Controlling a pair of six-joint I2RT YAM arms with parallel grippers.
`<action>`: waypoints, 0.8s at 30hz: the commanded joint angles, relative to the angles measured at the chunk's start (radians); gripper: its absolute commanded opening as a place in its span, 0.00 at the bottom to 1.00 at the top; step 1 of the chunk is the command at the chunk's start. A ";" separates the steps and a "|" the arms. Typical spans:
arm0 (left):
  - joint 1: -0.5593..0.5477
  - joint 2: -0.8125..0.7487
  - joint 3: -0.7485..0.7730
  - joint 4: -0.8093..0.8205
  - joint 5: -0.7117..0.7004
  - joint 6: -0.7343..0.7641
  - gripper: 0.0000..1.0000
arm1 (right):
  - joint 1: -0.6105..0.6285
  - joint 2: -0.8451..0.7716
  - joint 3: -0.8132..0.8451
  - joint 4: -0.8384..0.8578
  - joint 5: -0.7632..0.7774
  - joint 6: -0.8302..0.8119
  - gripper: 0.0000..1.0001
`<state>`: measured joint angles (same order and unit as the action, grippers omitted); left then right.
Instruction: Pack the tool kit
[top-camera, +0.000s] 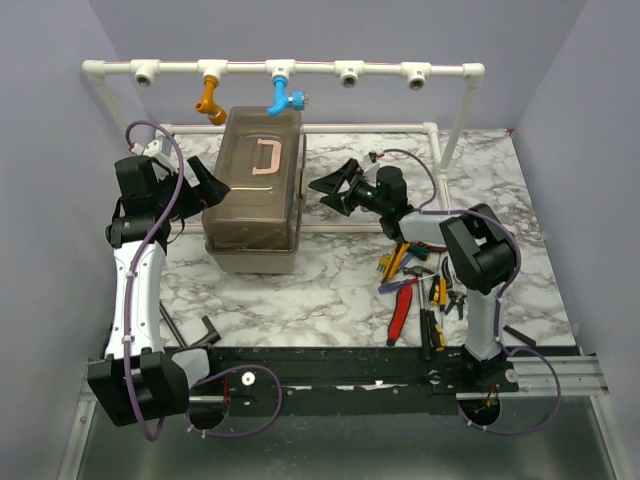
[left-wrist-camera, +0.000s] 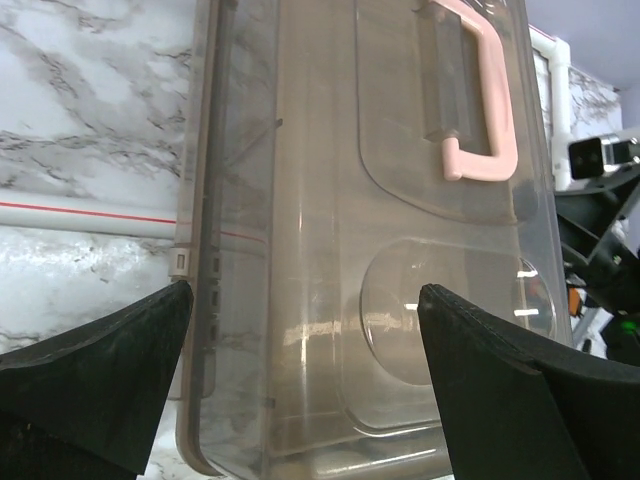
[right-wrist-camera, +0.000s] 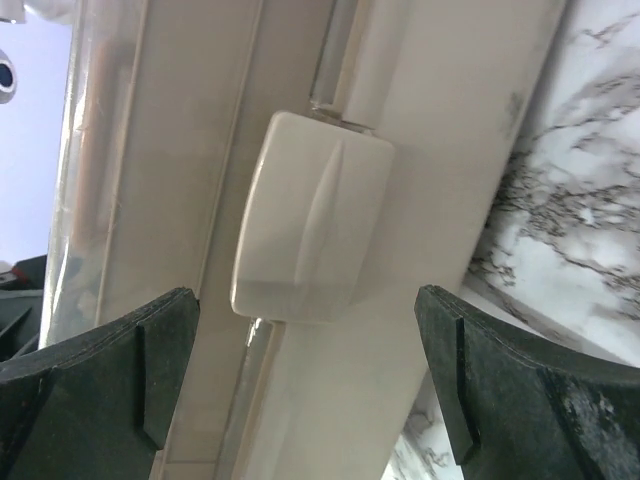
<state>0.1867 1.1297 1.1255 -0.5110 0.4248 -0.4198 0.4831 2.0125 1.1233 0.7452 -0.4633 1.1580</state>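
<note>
Toolbox sits closed at rear centre of surface; hand tools lie loose to its right. Left end effector wide, empty, at its left side. Right end effector wide, framing side latch. Centre on latch, pry squarely, left bracing.

Lab test cell (lavender walls, pipe frame)

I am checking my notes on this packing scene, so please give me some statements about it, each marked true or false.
1. The lid sits on the toolbox. True.
2. The right pincer grips the latch. False: it is open and does not touch the latch.
3. The toolbox holds every tool. False: hand tools lie on the table.
4. The left pincer is open. True.
</note>
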 joint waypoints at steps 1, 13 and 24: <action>0.021 0.036 0.028 0.038 0.135 -0.008 0.98 | 0.006 0.084 0.082 0.118 -0.098 0.086 1.00; 0.023 0.092 -0.025 0.051 0.229 -0.023 0.91 | 0.046 0.270 0.145 0.392 -0.183 0.337 0.74; 0.000 0.041 -0.097 0.030 0.257 -0.008 0.84 | 0.100 0.185 0.072 0.410 -0.186 0.334 0.54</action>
<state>0.2119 1.2068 1.0809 -0.4446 0.5919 -0.4305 0.5266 2.2620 1.2564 1.0527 -0.5877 1.4784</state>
